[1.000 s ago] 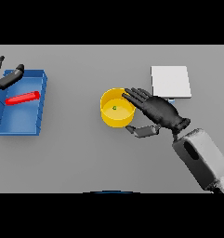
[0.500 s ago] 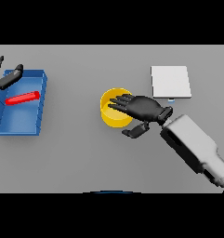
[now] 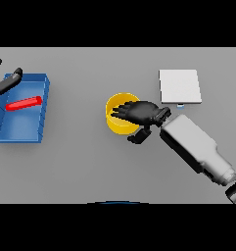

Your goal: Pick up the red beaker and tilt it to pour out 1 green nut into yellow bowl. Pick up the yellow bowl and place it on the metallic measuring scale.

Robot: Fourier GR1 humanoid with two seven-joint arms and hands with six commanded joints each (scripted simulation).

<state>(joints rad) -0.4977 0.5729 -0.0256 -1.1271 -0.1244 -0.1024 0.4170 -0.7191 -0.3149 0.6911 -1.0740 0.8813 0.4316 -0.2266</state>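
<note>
The yellow bowl [image 3: 116, 123] stands at the middle of the grey table. My right hand [image 3: 139, 113] lies over the bowl's right half, fingers stretched leftward across the opening and thumb [image 3: 138, 137] hanging outside the near rim; it hides the bowl's inside. The red beaker [image 3: 24, 103] lies on its side in the blue tray [image 3: 41, 115] at the far left. My left hand [image 3: 6, 82] shows at the left edge above the tray's far corner, fingers relaxed and holding nothing. The metallic measuring scale [image 3: 180, 86] is a pale square plate at the back right.
The blue tray's walls stand around the beaker. My right forearm [image 3: 195, 147] slants from the lower right toward the bowl, passing just in front of the scale.
My right hand has slid leftward over the yellow bowl, now covering its opening, and the forearm has swung in with it. The left hand and beaker have stayed put.
</note>
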